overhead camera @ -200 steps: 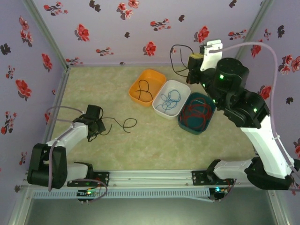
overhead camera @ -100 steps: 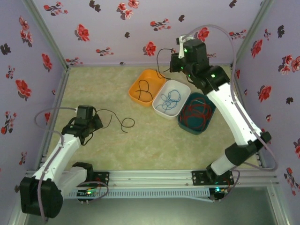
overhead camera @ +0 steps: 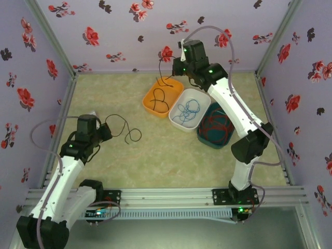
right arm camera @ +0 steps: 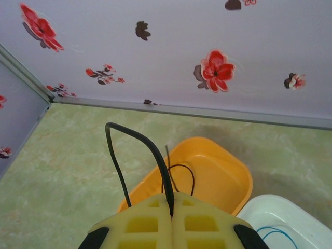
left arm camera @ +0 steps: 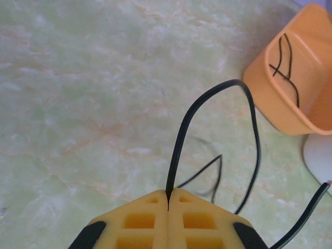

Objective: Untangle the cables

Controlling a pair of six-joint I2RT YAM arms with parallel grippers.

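- Left claw [left arm camera: 167, 199]: tips pressed together, pinching the first black cable [left arm camera: 250, 106] right at the seam. In the top view this claw [overhead camera: 104, 130] is raised over the left half of the worktop [overhead camera: 171, 155].
- First black cable [overhead camera: 127, 132]: leaves the pinch and arches up and away from the claw, then bends over and comes back down on the right. From above, the slack runs in a wavy line from the claw towards the middle of the worktop, long axis roughly left to right, and ends in a small hook. A cut end shows at the lower right edge of the left wrist view.
- Right claw [right arm camera: 172, 205]: tips shut tight on the second black cable [right arm camera: 136, 139]. From above, the claw [overhead camera: 179, 70] is held high near the back wall, over the far end of the orange tub [overhead camera: 171, 89].
- Second black cable [overhead camera: 162, 78]: arches up and leftwards from the pinch, then drops. Long axis close to vertical, free end pointing down at the orange tub [right arm camera: 223, 176]. Cannot tell whether it touches the tub.
- Third black cable [overhead camera: 161, 98]: lies looped inside the orange tub, also seen from the left wrist as crossed strands [left arm camera: 285, 67] in the tub [left arm camera: 270, 101].
- Blue cable [overhead camera: 187, 109]: loose coil in the white tub [overhead camera: 201, 94], just beside the orange one.
- Red cable [overhead camera: 215, 124]: coil in the teal tub [overhead camera: 205, 138], partly under the right arm.
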